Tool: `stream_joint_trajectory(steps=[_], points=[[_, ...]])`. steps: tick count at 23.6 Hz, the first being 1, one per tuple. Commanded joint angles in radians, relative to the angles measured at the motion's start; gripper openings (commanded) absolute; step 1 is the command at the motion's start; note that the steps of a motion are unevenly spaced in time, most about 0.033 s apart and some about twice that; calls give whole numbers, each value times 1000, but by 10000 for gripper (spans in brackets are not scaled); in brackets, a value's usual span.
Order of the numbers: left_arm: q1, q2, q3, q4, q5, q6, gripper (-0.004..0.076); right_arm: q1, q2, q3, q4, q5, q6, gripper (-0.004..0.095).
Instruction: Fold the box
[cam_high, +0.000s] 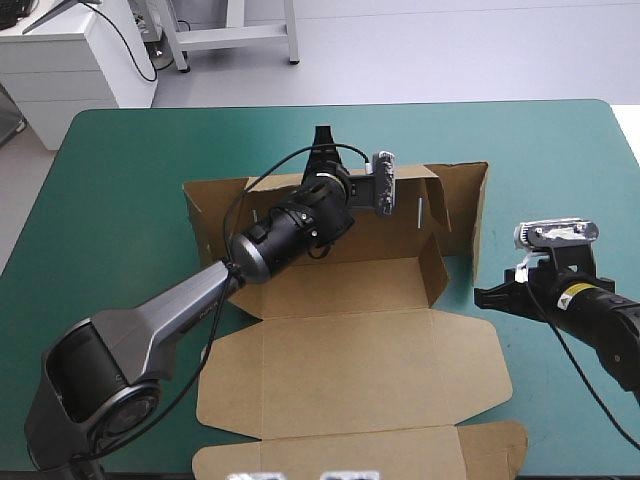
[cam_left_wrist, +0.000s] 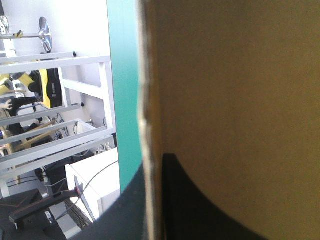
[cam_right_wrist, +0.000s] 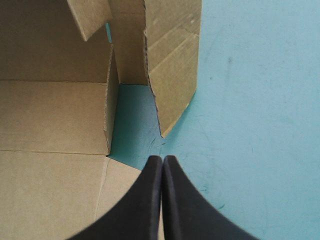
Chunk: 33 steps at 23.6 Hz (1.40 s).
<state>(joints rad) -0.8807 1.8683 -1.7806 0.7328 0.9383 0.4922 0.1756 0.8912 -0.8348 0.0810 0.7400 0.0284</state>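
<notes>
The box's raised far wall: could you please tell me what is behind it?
One of the left jaws, pinching the box's far wall, shows behind it over the teal-green cover. The cover at the wall's foot is hidden.

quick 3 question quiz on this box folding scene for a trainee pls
1. True or false: the right end effector is holding the box.
2. Which one grips the raised far wall? A the left end effector, B the right end effector, C neither.
3. Fill in: the near panels lie ____ on the table.

Key: 1 false, it is shut and empty beside the box. 2 A, shut on the board's edge. 3 flat.
</notes>
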Motion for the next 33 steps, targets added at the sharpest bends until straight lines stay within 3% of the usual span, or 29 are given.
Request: stream_joint_trajectory(steps=[1,7,11,14,16,20,25,33], points=[[-47,-52,-26,75,-23,-45,-8,-5,-12,-30,-10,-57,-1,-19],[-86,-76,72,199,-61,-138,-8,-5,-12,-30,-18,-57,-1,-19],[-120,-144,270,457,-103,-386,-8,-5,-12,-30,-18,-57,-1,-19],[-175,-187,411,698,-49,-594,-8,-6,-12,-30,-18,-57,3,-19],[-205,-196,447,730,-1,-646,-8,-6,-12,-30,-18,-57,17,-19],[-231,-196,462,741,45,-682,-8,-6,-6,-58,-18,-30,17,-19],[-234,-196,462,773,58,-682,-8,-6,167,-387,-109,159,-1,-19],[-234,-196,462,780,60,-682,-8,-12,437,-754,-114,244,-71,-20]])
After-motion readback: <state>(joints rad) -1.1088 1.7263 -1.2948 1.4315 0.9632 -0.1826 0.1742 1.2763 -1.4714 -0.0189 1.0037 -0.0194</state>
